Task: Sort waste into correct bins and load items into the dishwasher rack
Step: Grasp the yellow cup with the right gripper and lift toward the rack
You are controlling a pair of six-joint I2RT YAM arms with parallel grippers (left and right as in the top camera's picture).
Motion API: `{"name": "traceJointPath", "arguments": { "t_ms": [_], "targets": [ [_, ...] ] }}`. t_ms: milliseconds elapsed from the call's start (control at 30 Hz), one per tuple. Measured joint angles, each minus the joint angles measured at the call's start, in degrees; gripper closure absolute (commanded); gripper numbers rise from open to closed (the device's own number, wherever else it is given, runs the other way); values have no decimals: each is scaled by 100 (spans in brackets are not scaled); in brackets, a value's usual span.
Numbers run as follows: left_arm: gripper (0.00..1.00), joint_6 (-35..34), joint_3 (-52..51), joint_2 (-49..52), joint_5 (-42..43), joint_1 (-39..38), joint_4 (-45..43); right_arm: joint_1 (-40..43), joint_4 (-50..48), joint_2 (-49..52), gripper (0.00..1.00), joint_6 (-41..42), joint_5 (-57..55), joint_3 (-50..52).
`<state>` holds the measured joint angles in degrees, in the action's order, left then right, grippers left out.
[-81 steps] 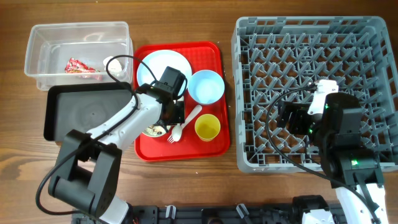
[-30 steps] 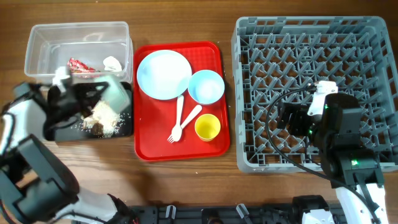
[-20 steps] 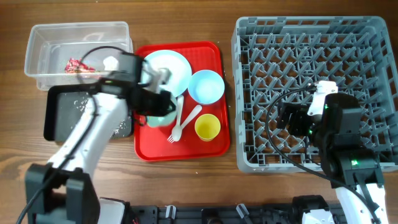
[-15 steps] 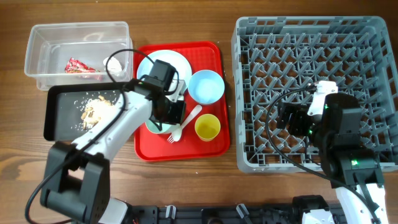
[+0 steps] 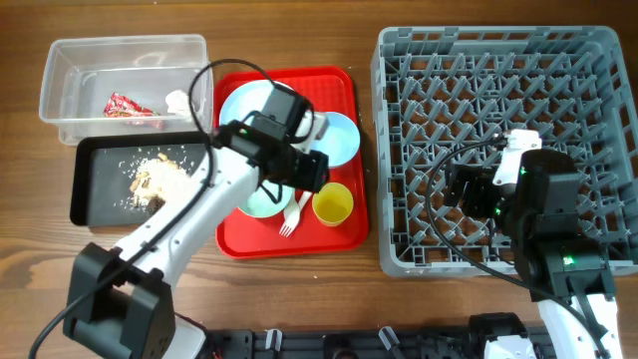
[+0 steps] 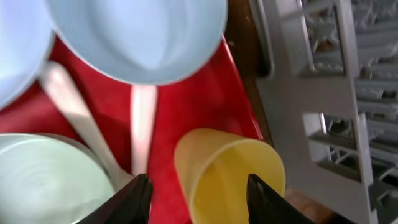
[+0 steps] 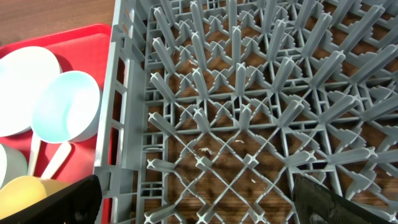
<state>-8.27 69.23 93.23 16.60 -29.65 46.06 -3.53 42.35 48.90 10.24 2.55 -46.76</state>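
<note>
Overhead cam is looking straight down, far enough off to be taking in the whole table [image 5: 30, 229]: clear tub [image 5: 120, 70] top left, red tray [image 5: 339, 239] centre, dishwasher rack [image 5: 498, 38] at right. Left wrist cam is sitting v. close, pointing down at the tray's right part. Yellow cup [image 6: 230, 180] and pale blue bowl [image 6: 137, 31] are filling most of the frame, w/ rack wall at right and left gripper [image 6: 198, 199] tips at bottom edge. Right wrist cam is hanging higher, tilting down into the rack interior, w/ right gripper [image 7: 196, 205] tips in the bottom corners. Both wrist views are sharing bowl, cup, a tray strip + the rack's left wall. Overhead is covering all of it.
</note>
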Motion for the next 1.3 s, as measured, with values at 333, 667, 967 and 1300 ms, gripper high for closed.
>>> {"name": "traceJointPath", "arguments": {
  "t_ms": [333,667,967,1300],
  "targets": [
    [96,-66,-341,616,-219,-315,-20,0,-37,0,0,0,0,0],
    [96,-1803,11,221,4586,1698,-3202,-2,-1353,850,0,-1237,4647,-33],
    [96,-2446,11,245,6325,1294,-3222,0,-4581,2085,0,-348,7086,-55],
    [96,-2518,11,245,6389,999,-3222,0,-4802,2151,25,223,7202,-55]
  ]
}}
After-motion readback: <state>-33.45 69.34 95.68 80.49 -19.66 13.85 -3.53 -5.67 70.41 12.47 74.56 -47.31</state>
